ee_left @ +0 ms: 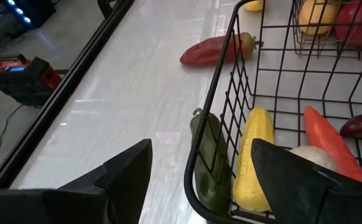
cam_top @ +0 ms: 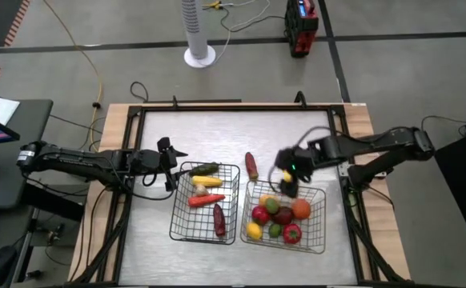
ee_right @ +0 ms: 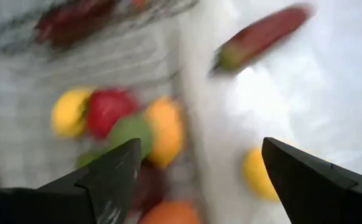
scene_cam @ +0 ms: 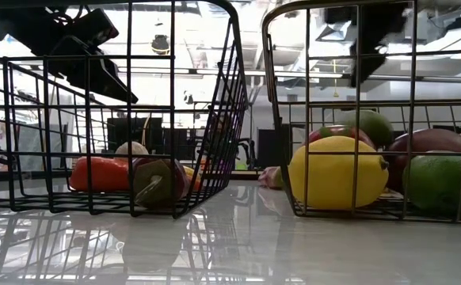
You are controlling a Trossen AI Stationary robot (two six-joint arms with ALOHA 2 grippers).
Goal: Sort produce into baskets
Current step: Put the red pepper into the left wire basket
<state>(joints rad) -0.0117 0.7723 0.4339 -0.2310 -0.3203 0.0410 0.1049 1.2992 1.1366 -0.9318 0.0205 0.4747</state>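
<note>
Right tool [cam_top: 287, 186], seemingly empty, hovers spread over right basket's [cam_top: 323, 240] far rim.

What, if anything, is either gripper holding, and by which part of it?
Nothing is held. The left gripper stands open at the corner of the left basket, and the right gripper is open and empty above the right basket.

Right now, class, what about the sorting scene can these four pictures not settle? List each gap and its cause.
- Right wrist view: motion blur smears the round produce.
- Low view: basket mesh hides the produce behind it.
- High view: right gripper covers part of its basket's far rim.
- High view: small yellow piece too small to name.
</note>
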